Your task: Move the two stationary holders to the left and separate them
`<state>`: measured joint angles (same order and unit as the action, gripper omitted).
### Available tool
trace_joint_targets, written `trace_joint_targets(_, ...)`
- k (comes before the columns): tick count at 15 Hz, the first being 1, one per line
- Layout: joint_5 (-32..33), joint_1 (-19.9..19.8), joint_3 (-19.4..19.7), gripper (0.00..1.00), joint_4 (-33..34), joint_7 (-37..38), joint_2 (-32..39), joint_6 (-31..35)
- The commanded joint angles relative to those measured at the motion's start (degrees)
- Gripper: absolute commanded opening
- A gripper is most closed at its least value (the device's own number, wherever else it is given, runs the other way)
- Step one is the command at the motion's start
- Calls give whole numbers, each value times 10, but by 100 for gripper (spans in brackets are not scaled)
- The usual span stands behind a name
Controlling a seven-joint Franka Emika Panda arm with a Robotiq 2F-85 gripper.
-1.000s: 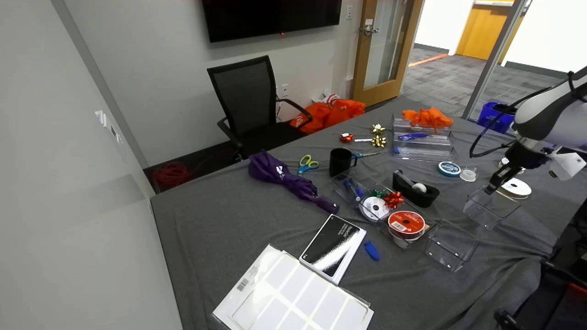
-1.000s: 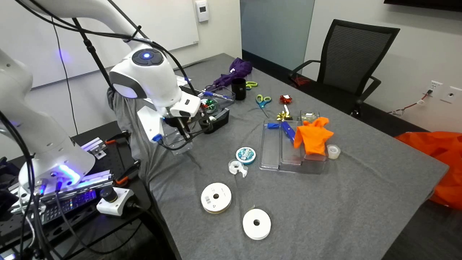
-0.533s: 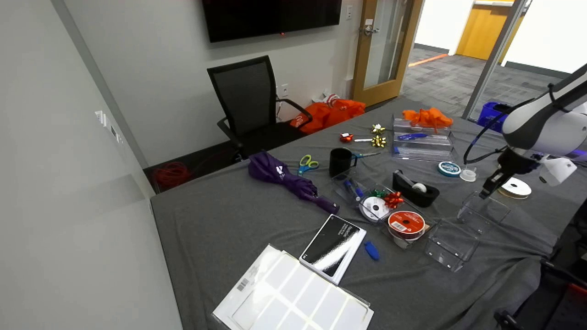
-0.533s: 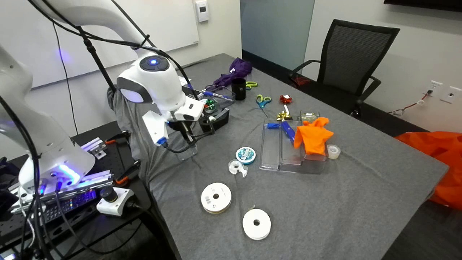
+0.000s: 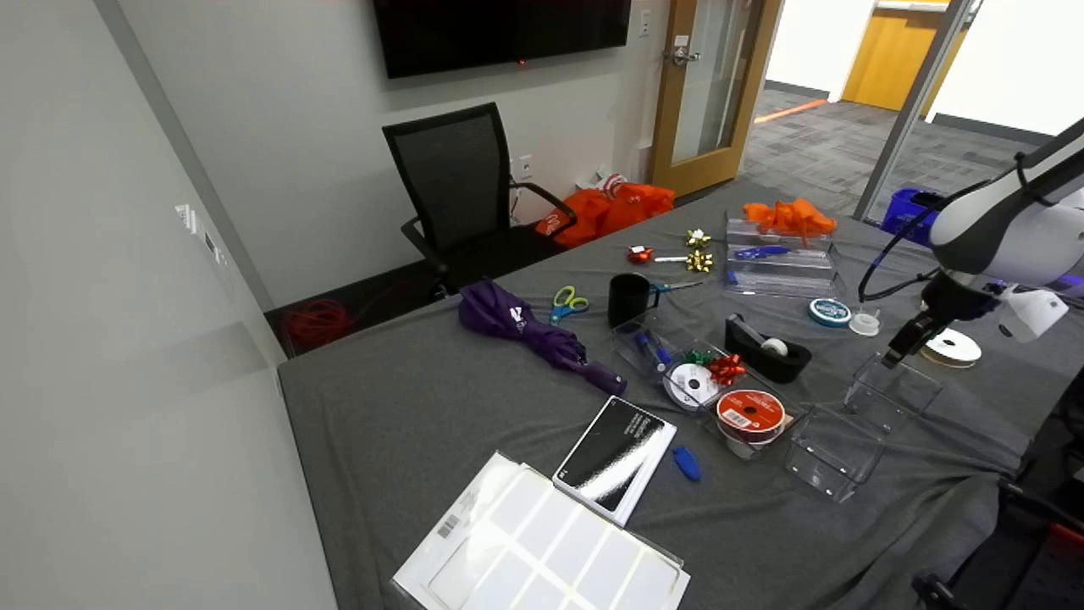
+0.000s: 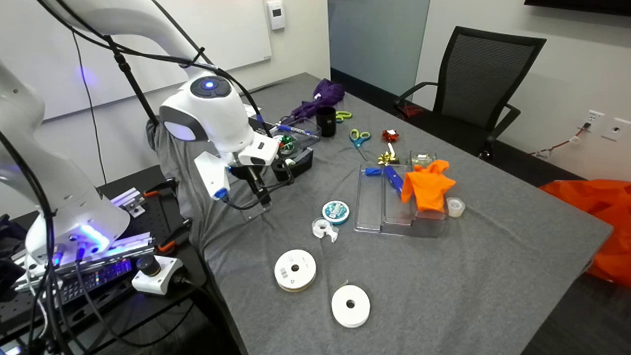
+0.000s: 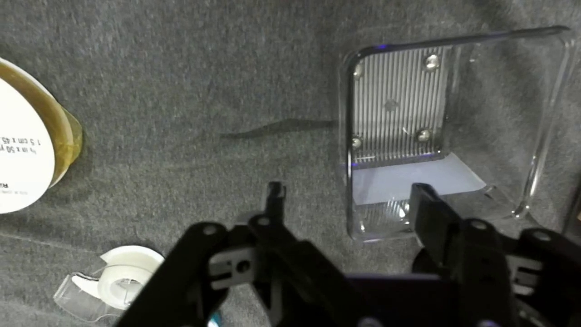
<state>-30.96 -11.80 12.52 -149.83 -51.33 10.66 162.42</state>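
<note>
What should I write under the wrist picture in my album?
Open gripper at a clear holder, with tape and a spool at picture left.

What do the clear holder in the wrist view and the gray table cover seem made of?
The clear holder: likely rigid plastic, glossy with bright highlights; the table cover shows through. Glass isn't ruled out. The table cover: probably fabric, matte, given its flecked surface and soft wrinkles.

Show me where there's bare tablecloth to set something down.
Two patches, each in an exterior view: between the purple umbrella and white gridded sheet; and right of the front white spool, before the clear compartment tray. Crowded: around the black tape dispenser and clear holders, where the fingers are.
</note>
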Motion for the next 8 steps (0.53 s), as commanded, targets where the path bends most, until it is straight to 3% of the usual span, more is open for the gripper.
trace_joint_targets(1, 12, -14, 13, 100, -19, -28, -43, -27)
trace_joint_targets(8, 96, -28, 69, 100, -33, -36, -139, -140)
